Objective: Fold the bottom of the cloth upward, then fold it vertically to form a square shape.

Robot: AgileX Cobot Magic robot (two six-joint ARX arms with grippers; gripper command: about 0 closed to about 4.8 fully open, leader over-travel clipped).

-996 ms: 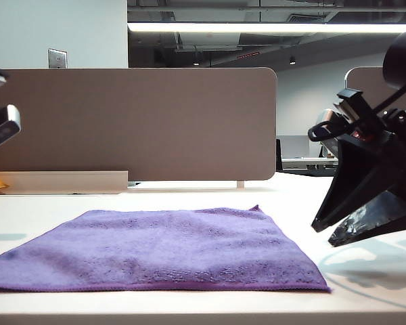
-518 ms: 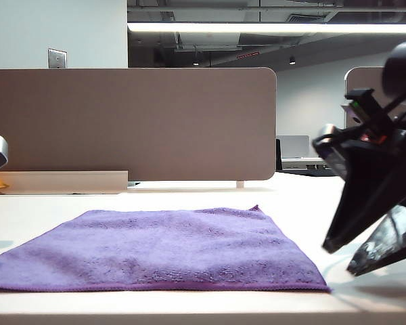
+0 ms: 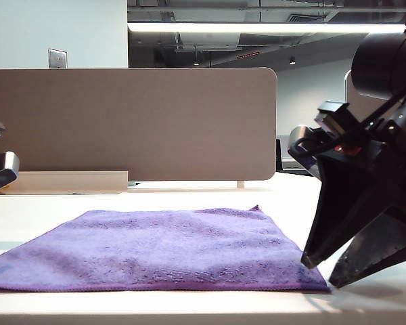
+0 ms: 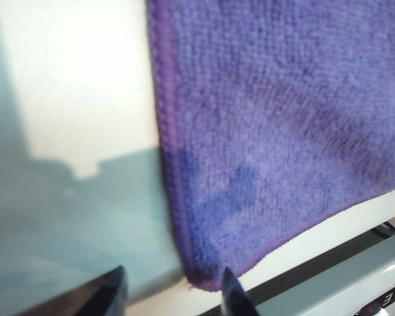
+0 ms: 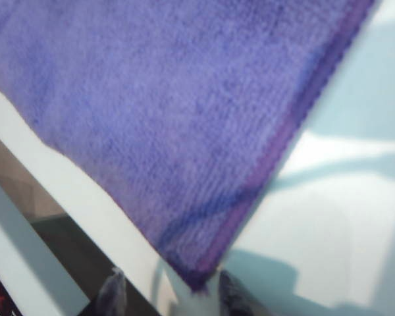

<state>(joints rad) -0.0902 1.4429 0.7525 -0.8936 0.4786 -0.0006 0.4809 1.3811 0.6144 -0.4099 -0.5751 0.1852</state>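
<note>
- Both grippers have closed in on the tabletop's front edge: right gripper (image 3: 318,267) has dropped to the cloth's (image 3: 169,247) front right corner, left gripper (image 4: 172,289) straddles the front left corner.
- Jaws spread on each, pinching nothing; the upward fold looks about to start.
- Cloth lies flat along the front edge, with bare tabletop (image 3: 189,196) behind it.

You've got a white table (image 3: 189,193), beige divider (image 3: 132,122) behind it, wall plate (image 3: 57,58) upper left, ceiling light strip (image 3: 257,28).
</note>
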